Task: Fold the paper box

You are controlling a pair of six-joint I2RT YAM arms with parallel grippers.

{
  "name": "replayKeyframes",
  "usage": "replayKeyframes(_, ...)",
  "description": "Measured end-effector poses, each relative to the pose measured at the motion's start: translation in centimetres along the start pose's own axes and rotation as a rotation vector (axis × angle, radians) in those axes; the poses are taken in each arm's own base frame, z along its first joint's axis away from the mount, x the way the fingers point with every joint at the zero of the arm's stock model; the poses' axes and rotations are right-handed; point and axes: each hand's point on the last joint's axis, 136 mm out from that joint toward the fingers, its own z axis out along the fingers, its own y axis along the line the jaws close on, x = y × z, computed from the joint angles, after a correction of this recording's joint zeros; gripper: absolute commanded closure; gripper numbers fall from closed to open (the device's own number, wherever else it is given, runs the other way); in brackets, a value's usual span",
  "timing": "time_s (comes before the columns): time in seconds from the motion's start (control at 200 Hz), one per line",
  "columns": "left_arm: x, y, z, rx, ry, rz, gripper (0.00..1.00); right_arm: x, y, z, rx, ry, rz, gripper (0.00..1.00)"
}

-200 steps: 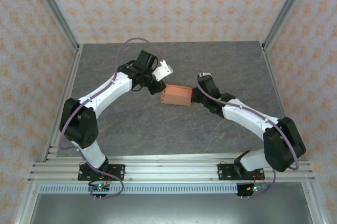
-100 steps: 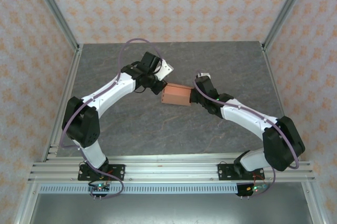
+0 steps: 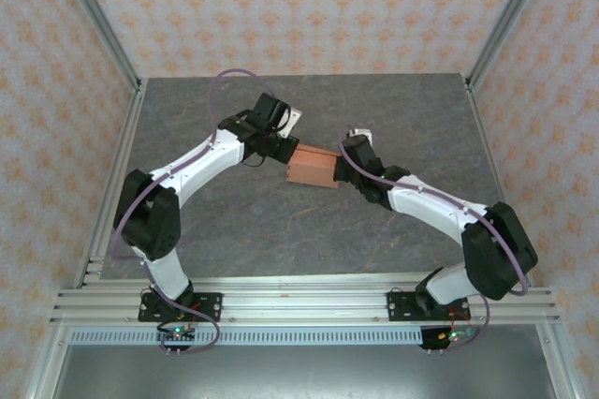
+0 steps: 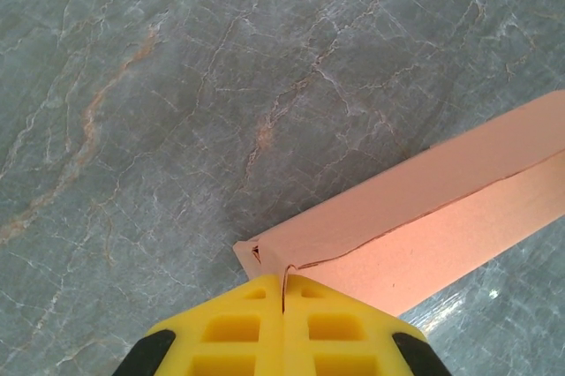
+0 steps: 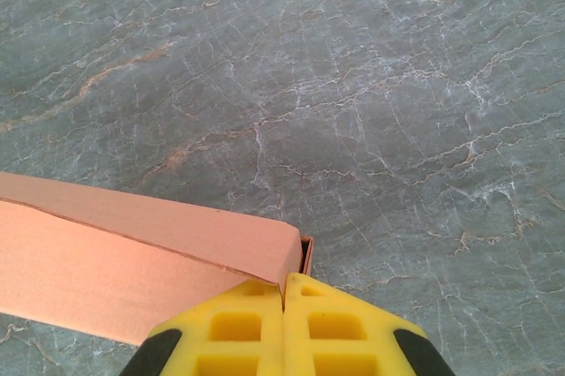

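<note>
The paper box (image 3: 312,167) is a small salmon-orange card box, held just above the grey table between the two arms. My left gripper (image 3: 286,149) is at its left end. In the left wrist view the yellow fingers (image 4: 238,327) are pressed together with a thin card edge of the paper box (image 4: 424,217) pinched between them. My right gripper (image 3: 343,163) is at the right end. In the right wrist view its fingers (image 5: 340,327) are shut on the corner edge of the paper box (image 5: 132,261), whose end shows a narrow open slit.
The grey marbled table (image 3: 234,221) is bounded by aluminium frame posts (image 3: 98,20) and patterned walls at the back and sides. A metal rail (image 3: 299,303) carries the arm bases at the near edge. Purple cables loop over both arms.
The left gripper has closed onto the box's left end and moved in towards it. The right gripper has shifted slightly to the left, and the box has hardly moved.
</note>
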Motion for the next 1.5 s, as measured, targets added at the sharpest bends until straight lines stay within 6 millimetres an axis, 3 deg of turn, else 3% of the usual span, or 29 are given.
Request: replayKeyframes(1.501, -0.9, 0.3, 0.6, -0.024, 0.052, -0.403, 1.0, -0.2, 0.4, 0.4, 0.033, -0.031, -0.019, 1.0)
